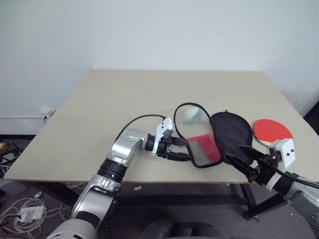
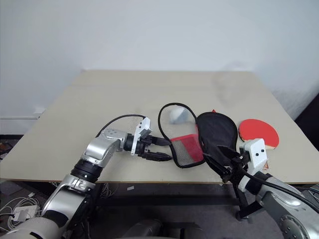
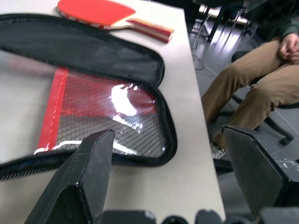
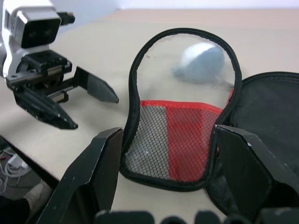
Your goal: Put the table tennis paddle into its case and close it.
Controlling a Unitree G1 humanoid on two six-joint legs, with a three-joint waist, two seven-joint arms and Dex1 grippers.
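Observation:
The case [image 1: 231,130] lies unzipped and spread flat near the table's front edge. Its black-lined half is on the right, and its left half [image 4: 180,140] has a red and mesh pocket. The table tennis paddle [image 1: 271,130] rests red face up on the table just right of the case, apart from it. My left gripper [image 1: 185,150] is open at the left rim of the mesh half, with nothing between its fingers. My right gripper [image 1: 235,153] is open at the front edge of the black half and holds nothing.
A small grey-white roundish object [image 4: 200,63] shows through the clear upper part of the case's left half. The table [image 1: 124,99] stretches bare to the left and back. A seated person in tan trousers [image 3: 252,88] is beyond the table's edge. Cables [image 1: 25,211] lie on the floor at the left.

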